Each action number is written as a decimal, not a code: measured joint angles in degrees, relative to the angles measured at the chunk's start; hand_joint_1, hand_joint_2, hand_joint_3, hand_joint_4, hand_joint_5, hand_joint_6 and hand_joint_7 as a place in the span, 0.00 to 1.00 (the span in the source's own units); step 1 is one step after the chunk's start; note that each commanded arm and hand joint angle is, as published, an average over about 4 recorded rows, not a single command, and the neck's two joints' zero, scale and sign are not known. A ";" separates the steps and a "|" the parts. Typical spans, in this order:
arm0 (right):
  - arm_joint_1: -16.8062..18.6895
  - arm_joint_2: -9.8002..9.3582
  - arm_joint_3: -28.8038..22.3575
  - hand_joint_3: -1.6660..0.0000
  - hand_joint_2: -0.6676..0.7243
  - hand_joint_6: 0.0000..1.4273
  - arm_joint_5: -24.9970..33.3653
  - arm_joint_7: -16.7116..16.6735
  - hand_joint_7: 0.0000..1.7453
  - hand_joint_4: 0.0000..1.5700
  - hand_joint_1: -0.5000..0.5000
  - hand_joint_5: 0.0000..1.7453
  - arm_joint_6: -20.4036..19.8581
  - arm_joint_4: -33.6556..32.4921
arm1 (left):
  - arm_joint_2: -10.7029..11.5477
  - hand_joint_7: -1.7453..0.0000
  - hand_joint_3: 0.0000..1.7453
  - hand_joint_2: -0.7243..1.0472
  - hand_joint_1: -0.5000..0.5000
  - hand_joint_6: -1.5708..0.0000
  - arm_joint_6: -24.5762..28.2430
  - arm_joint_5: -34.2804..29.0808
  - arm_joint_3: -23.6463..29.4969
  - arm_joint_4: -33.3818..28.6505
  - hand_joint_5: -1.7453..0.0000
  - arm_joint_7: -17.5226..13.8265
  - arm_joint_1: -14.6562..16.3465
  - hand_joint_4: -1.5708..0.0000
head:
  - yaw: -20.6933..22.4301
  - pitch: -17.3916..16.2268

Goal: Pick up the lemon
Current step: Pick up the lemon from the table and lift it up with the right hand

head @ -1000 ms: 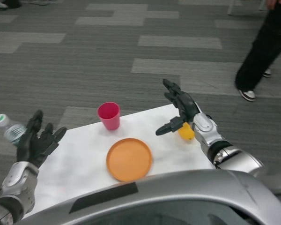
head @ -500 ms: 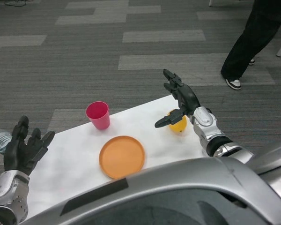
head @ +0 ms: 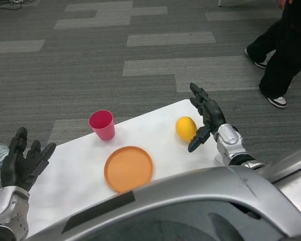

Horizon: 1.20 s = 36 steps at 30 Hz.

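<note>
right hand [head: 206,118] is spread wide open holding nothing, parked just beside the lemon [head: 186,128] near the table's [head: 80,165] far right corner, looks lined up to wrap round it

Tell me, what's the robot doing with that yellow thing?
It is trying to pick up the lemon. Its right hand is open beside the lemon, not holding it yet. The lemon sits on the table near a cup and a plate. The left hand waits, open, at the table's other end.
</note>
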 measured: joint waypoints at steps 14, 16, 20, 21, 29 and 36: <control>-0.79 0.06 -0.30 1.00 0.91 0.00 0.06 0.43 0.00 0.00 0.83 0.24 -0.40 11.76 | -0.01 1.00 0.05 0.80 1.00 1.00 0.03 0.00 -0.18 0.05 1.00 0.00 -0.06 1.00 | -0.61 -0.12; -1.05 0.05 -0.29 1.00 0.91 0.00 0.05 0.42 0.00 0.00 0.83 0.22 -0.40 12.96 | -0.01 1.00 0.05 0.80 1.00 1.00 0.03 0.00 -0.19 0.05 1.00 0.00 -0.06 1.00 | -0.73 -0.07; -2.29 0.04 -0.26 1.00 0.91 0.00 -0.08 0.38 0.00 0.00 0.83 0.26 -0.42 15.18 | -0.01 1.00 0.05 0.80 1.00 1.00 0.03 0.00 -0.19 0.05 1.00 0.00 -0.06 1.00 | -0.93 0.14; -2.73 0.03 -0.26 1.00 0.91 0.00 -0.18 0.37 0.00 0.00 0.82 0.28 -0.43 15.71 | -0.02 1.00 0.05 0.80 1.00 1.00 0.03 0.00 -0.19 0.04 1.00 0.00 -0.06 1.00 | -0.94 0.15; -4.68 0.01 -0.23 1.00 0.84 0.00 -1.98 -0.60 0.00 0.00 0.79 0.28 -0.43 17.58 | -0.02 1.00 0.05 0.80 1.00 1.00 0.03 0.00 -0.19 0.04 1.00 0.00 -0.06 1.00 | -1.10 0.21; -6.32 0.05 -0.15 1.00 0.74 0.00 -6.77 -4.52 0.00 0.00 0.72 0.32 -0.47 19.21 | -0.02 1.00 0.05 0.80 1.00 1.00 0.03 0.01 -0.19 0.05 1.00 0.00 -0.06 1.00 | -1.13 0.16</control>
